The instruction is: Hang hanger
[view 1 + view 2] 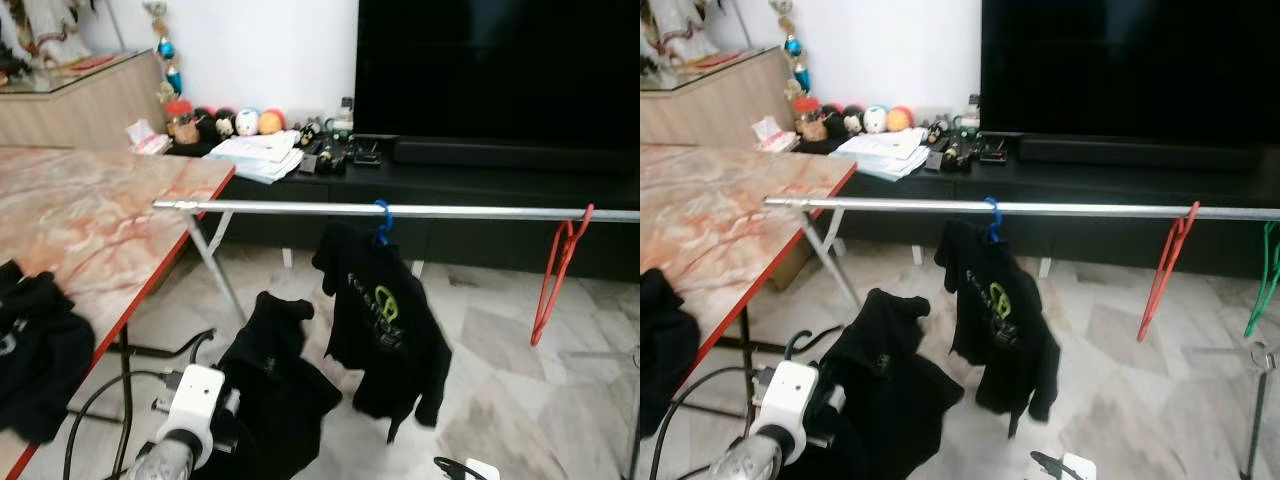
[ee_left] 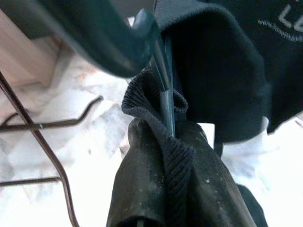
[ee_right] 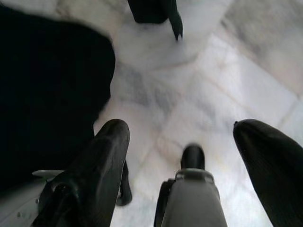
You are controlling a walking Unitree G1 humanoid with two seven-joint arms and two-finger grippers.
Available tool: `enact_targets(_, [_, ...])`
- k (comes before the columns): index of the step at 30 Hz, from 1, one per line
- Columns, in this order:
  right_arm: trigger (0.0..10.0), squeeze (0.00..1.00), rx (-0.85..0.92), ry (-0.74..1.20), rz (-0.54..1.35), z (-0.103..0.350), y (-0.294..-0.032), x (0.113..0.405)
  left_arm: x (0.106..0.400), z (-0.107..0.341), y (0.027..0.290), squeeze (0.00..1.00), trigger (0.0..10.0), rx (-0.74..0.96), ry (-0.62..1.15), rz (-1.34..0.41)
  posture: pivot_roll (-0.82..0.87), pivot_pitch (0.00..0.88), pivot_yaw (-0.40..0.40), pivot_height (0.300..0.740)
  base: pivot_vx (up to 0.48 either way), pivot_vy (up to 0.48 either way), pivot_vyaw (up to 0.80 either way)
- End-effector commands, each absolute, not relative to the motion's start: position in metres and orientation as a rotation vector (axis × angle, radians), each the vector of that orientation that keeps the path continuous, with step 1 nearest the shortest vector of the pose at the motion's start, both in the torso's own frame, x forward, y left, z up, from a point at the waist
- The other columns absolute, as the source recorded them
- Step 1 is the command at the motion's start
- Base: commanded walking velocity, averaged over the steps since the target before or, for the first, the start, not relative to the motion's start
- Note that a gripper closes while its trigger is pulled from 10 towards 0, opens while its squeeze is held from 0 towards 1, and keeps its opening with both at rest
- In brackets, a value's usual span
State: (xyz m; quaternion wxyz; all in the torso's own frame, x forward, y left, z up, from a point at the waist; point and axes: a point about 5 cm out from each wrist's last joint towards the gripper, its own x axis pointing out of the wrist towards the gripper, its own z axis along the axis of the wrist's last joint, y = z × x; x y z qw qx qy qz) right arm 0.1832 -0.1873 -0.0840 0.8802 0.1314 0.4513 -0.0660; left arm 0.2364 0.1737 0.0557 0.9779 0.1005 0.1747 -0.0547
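A silver rail runs across in front of me. On it hang a blue hanger carrying a black T-shirt, a bare red hanger and a bare green hanger. My left gripper is low at the left, below the rail. It is shut on the collar of another black shirt and on the neck of the dark green hanger inside it. My right gripper hangs low over the floor, open and holding nothing.
A marble-top table with a red edge stands at my left, a black garment on its near end. The rail's slanted leg stands beside it. Behind the rail are a low black console, a TV and papers.
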Motion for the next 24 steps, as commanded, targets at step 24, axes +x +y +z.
enact_targets(24, [10.0, 0.0, 0.26, 0.908, -0.1, -0.083, -0.1894, 0.1827, 0.2407, 0.0634, 0.1675, 0.0, 10.0, 0.231, 0.345, -0.189, 0.09, 0.049, 0.024, 0.74, -0.124, 0.0, 0.0])
